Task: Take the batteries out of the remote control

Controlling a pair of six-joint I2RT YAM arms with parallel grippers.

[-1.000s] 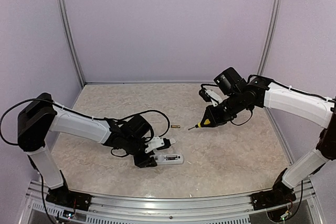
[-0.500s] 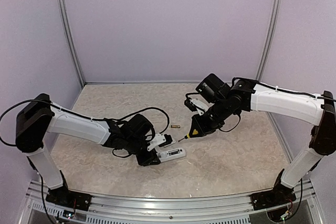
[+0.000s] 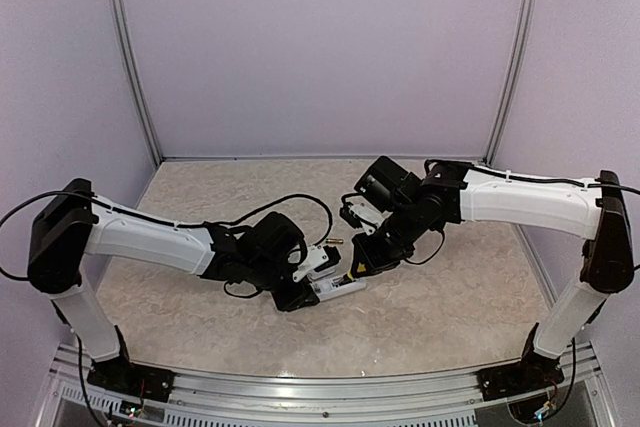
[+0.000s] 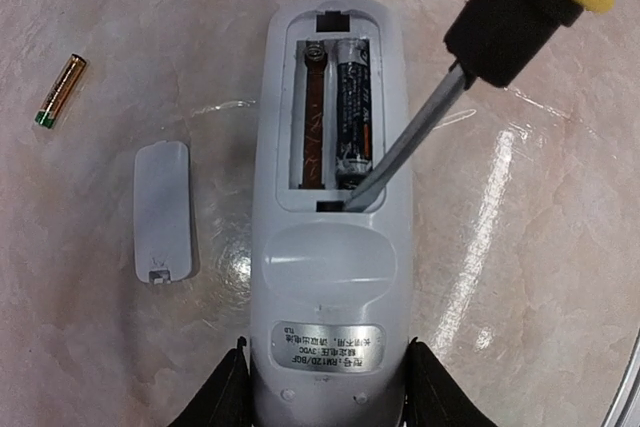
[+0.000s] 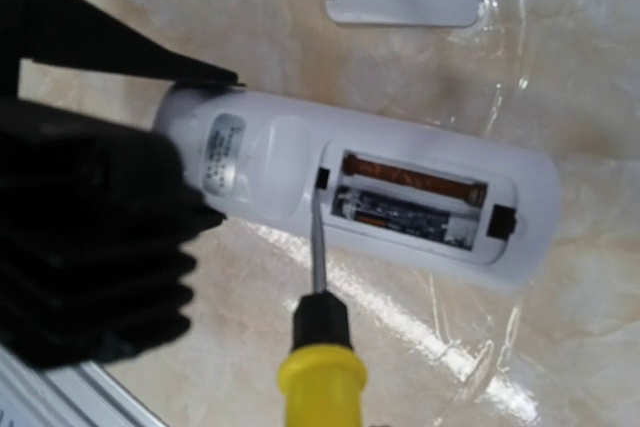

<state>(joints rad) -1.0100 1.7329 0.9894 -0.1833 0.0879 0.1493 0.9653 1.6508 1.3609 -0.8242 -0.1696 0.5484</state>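
A slim white plastic remote control point(image 4: 330, 277) lies back-up on a beige marbled table point(image 4: 540, 267), its battery compartment uncovered. The left pincer point(image 4: 325, 392) is closed on the remote's label end, one black finger pressed to each long side. Seen from the left wrist camera, a dark battery point(image 4: 353, 107) sits in the right-hand slot of the compartment, and the slot beside it is bare, showing a coppery strip. The right pincer point(image 3: 368, 250) is clamped on a yellow-handled screwdriver point(image 4: 505, 22) with a black collar. Its thin metal blade slants down so that the tip meets the compartment's end nearest the label, at the foot of the dark battery. A brassy-gold battery point(image 4: 61, 90) lies loose on the table, well apart from the remote. A small white cover piece point(image 4: 163, 209) lies flat just beside the remote, on the same side as the loose battery.
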